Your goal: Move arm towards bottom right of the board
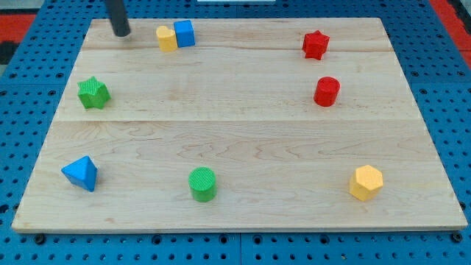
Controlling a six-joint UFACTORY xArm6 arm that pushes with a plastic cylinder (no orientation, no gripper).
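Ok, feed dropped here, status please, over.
My tip top left of board, left of yellow block. Bottom right not reached. Yellow hexagon sits there.

1. Looks like a robotics lab bench: pale wooden board (243,132) laid on a blue perforated mounting plate (441,88).
2. Small coloured test blocks scattered across it, such as a red cylinder (327,91).

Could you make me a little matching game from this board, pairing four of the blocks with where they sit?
Things:
1. red star
2. blue pyramid
3. yellow hexagon
4. green cylinder

Places:
A. bottom middle of the view
B. top right of the view
C. bottom left of the view
D. bottom right of the view

Pairs: 1-B, 2-C, 3-D, 4-A.

My tip sits at the top left, left of the yellow and blue pair.
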